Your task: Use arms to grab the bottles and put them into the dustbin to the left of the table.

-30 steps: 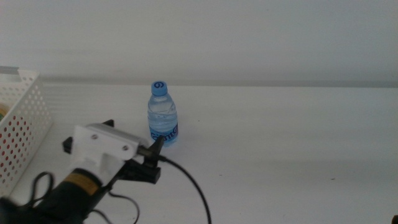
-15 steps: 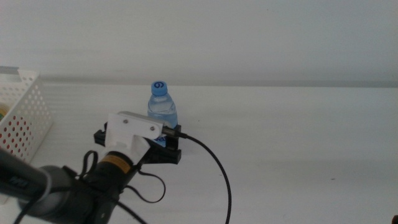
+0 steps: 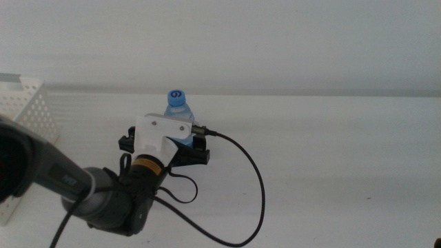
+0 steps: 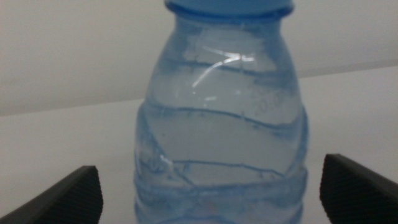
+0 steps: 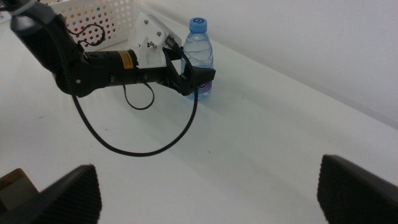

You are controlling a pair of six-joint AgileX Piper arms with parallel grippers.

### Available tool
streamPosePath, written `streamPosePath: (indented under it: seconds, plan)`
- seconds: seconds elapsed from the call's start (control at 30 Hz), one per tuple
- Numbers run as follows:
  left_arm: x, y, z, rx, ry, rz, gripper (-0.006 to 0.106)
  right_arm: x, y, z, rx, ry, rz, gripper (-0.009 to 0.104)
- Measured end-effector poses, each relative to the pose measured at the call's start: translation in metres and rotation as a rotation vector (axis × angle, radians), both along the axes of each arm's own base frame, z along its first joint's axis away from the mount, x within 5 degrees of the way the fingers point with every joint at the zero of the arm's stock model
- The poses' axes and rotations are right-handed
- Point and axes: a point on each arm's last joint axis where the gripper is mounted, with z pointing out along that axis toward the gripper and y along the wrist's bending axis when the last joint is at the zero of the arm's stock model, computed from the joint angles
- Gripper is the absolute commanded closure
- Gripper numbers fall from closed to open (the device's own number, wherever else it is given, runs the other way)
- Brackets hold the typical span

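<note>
White table (image 3: 331, 151): left gripper (image 5: 198, 76) spread wide around water bottle (image 4: 221, 118); dustbin (image 5: 93, 18) to the left.

Bottle (image 3: 178, 105) right of dustbin (image 3: 27, 103)

One water bottle (image 3: 178, 109), blue cap, clear body, standing on the table (image 3: 331, 158). One table, white. One white basket (image 3: 26, 117) with round holes, at the table's left edge. Two robot arms: left arm (image 3: 103, 196) seen partly in the middle view, right arm seen only as two dark jaw tips. One black cable (image 3: 253, 200) trailing from the left arm.
</note>
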Motion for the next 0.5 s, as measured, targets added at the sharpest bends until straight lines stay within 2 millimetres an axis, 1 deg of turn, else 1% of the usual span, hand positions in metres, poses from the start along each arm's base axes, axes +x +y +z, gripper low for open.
streamPosePath:
  seconds: [0.23, 0.33, 0.4, 0.47, 0.5]
  plan:
    - [0.014, -0.002, -0.012, 0.021, 0.0, 0.029, 0.007, 0.0, 0.0, 0.0, 0.0, 0.0, 0.0, 0.002]
    - [0.02, -0.004, -0.018, 0.031, 0.001, 0.038, 0.01, 0.0, 0.0, 0.0, 0.0, 0.0, 0.0, 0.002]
    - [0.022, -0.003, -0.022, 0.033, 0.005, 0.044, 0.013, 0.0, 0.0, 0.0, 0.0, 0.0, 0.0, 0.002]
    - [0.024, 0.0, -0.025, 0.039, 0.016, 0.05, 0.02, 0.0, 0.0, 0.0, 0.0, 0.0, 0.0, 0.002]
    - [0.025, 0.001, -0.025, 0.04, 0.017, 0.052, 0.026, 0.0, 0.0, 0.0, 0.0, 0.0, 0.0, 0.002]
